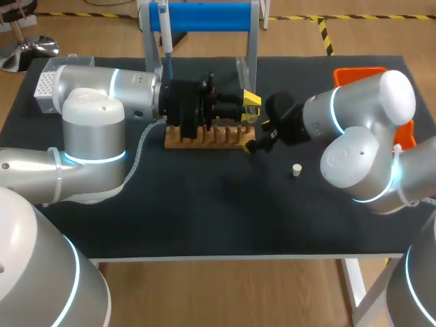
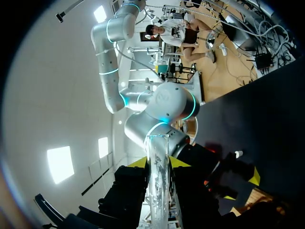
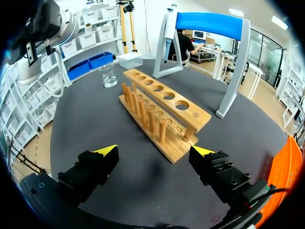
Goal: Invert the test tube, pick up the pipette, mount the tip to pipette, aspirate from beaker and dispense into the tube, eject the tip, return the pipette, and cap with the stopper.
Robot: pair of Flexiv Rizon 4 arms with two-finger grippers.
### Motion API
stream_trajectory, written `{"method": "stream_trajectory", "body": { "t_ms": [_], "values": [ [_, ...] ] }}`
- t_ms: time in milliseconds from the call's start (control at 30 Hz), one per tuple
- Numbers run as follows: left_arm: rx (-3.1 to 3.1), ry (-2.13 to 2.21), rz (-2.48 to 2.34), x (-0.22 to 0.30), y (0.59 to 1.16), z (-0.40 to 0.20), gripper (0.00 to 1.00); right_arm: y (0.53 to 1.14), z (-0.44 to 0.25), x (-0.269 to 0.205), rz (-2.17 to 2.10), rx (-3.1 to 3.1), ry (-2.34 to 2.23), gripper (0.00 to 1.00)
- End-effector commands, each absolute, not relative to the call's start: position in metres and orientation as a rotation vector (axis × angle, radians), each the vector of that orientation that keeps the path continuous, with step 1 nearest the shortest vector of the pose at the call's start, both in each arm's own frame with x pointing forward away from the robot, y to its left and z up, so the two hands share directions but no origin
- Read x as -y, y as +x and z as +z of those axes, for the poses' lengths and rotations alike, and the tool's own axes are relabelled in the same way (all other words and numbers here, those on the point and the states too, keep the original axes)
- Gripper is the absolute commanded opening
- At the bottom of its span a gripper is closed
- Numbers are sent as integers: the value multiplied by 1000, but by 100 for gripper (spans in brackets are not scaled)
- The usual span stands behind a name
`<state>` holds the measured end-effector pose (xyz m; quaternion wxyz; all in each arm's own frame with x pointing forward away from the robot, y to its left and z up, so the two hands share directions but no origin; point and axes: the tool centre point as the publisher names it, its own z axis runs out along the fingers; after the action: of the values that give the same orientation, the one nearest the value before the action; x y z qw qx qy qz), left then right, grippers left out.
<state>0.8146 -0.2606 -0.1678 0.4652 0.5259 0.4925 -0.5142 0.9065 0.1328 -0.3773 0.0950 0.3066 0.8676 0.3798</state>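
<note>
Slippage could drop the tube (image 2: 157, 191) pinched in the left gripper (image 2: 159, 163) onto the rack (image 1: 204, 136), or its swing could strike the wide-open right gripper (image 3: 155, 151) at the rack's three o'clock.

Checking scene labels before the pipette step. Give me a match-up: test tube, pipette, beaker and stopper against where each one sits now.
Things
1. test tube
2. pipette
3. beaker
4. stopper

Places
A. hanging on the blue-topped stand
B. lying loose on the table, apart from the wooden rack
C. between the fingers of the left gripper
D. standing on the table off one end of the wooden rack

Pairs: 1-C, 2-A, 3-D, 4-B
</note>
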Motion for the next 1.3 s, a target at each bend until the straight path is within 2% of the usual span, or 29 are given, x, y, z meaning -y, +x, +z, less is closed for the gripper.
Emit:
{"method": "stream_trajectory", "body": {
  "t_ms": [33, 700, 1300],
  "values": [
    [-1207, 1291, -1261, 261, 814, -168, 0, 906, -377, -131, 1128, -2575, 906, 100],
    [-1215, 1289, -1267, 260, 814, -168, 0, 906, -377, -131, 1128, -2575, 906, 100],
    [-1561, 1169, -1594, 246, 832, -142, 0, 906, -377, -131, 1128, -2575, 906, 100]
  ]
}}
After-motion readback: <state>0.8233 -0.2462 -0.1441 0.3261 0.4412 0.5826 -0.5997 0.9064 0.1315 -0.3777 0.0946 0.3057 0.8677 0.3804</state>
